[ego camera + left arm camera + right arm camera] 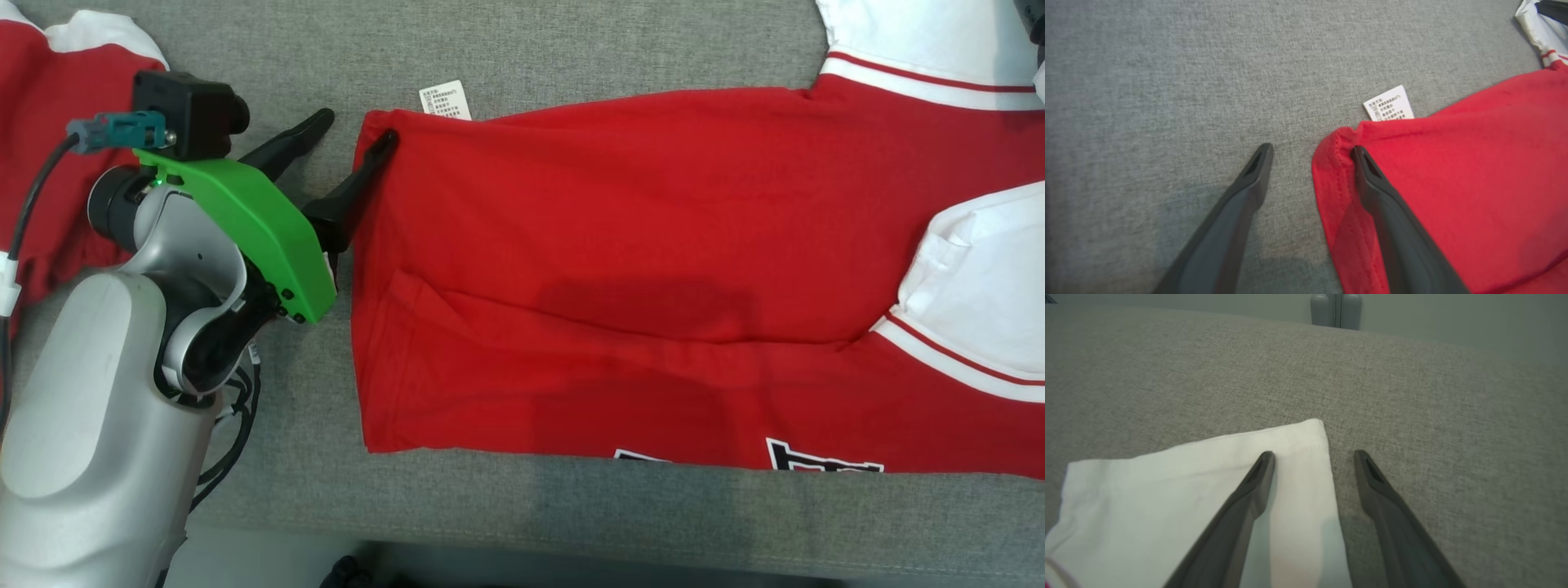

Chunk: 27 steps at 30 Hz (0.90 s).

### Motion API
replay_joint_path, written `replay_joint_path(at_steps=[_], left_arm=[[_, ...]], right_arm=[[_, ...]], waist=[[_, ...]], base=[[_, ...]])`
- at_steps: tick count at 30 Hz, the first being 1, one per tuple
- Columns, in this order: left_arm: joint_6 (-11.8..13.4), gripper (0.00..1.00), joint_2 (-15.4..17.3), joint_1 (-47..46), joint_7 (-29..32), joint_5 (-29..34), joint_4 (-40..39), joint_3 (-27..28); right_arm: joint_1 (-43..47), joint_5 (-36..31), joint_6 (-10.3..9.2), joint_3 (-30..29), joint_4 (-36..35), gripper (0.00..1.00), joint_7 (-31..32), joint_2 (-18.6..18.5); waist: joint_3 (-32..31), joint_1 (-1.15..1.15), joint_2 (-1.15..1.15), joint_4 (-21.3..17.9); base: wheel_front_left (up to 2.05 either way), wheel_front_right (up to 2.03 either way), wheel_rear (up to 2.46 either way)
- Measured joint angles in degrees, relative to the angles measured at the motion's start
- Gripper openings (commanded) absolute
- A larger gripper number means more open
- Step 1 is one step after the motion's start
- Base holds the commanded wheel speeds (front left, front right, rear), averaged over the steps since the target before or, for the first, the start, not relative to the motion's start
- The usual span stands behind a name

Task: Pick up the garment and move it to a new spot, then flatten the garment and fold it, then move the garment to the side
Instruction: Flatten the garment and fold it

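Red garment is lying flat across the grey surface, hem corner beside its white label. Left gripper is standing apart, straddling that corner, clamping nothing. Right gripper is likewise apart, straddling a white cloth corner. Judgement: both should be closing on the edges together, then lifting evenly. Counting: two grippers, one label, a second red piece lying far left.

"What is the big grey thing?"
"A tabletop with rough grey cloth on it."
"What is past its far edge?"
"Two grey things with round tops, close side by side. Behind them is a pale wall."
"And below the near edge?"
"A pale floor."
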Motion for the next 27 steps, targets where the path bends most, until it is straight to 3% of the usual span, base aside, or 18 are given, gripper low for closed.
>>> replay_joint_path(at_steps=[3,4,5,6,7,9,11,12,18,27], left_arm=[[-0.08,1.00,-0.04,-0.53,-0.05,0.00,0.43,-0.29],[-0.18,1.00,-0.09,-0.59,-0.09,0.00,0.55,-0.33],[-0.25,1.00,-0.13,-0.63,-0.21,0.00,0.65,-0.38],[-0.26,1.00,-0.18,-0.70,-0.24,0.00,0.76,-0.48],[-0.34,1.00,-0.20,-0.82,-0.25,0.00,0.93,-0.55],[-0.46,1.00,-0.22,-0.93,-0.27,0.00,1.14,-0.58],[-0.68,1.00,-0.10,-1.27,-0.34,0.00,1.68,-0.67],[-0.74,1.00,0.04,-1.37,-0.32,0.00,1.78,-0.73],[-0.93,1.00,0.23,-1.75,-0.23,-0.16,2.08,-0.69],[-1.24,1.00,-0.31,-1.76,0.79,-5.67,2.22,-0.77]], right_arm=[[-0.51,0.00,0.29,0.04,0.87,0.98,0.01,0.42],[-0.74,0.00,0.47,0.07,1.12,0.93,0.01,0.65],[-1.01,0.00,0.48,0.12,1.36,0.75,0.01,0.85],[-1.30,0.00,0.63,0.21,1.59,0.65,0.01,0.94],[-1.41,0.00,0.92,0.27,1.85,0.50,0.01,1.00],[-1.45,0.00,1.00,0.35,2.11,0.33,0.01,1.02],[-1.79,0.00,1.52,0.52,2.70,0.04,0.01,1.11],[-1.97,0.01,1.74,0.63,2.85,0.00,0.01,1.22],[-2.51,0.01,2.52,0.94,3.57,0.00,0.01,1.48],[-2.76,0.01,3.20,1.20,5.37,0.00,-0.77,2.41]], waist=[[-0.02,0.00,0.00,0.48],[-0.02,0.00,0.00,0.58],[-0.01,0.00,0.00,0.66],[0.00,0.00,0.00,0.75],[0.01,0.00,0.00,0.84],[0.02,0.00,0.00,0.92],[0.05,0.00,0.00,1.13],[0.06,0.00,0.00,1.17],[0.14,0.00,0.00,1.20],[-0.23,0.00,0.00,0.70]], base=[[0.00,0.00,0.00],[0.00,0.00,0.00],[0.00,0.00,0.00],[0.00,0.00,0.00],[0.00,0.00,0.00],[0.00,0.00,0.00],[0.00,0.00,0.00],[0.00,0.00,0.00],[0.00,0.00,0.00],[0.00,0.00,0.00]])
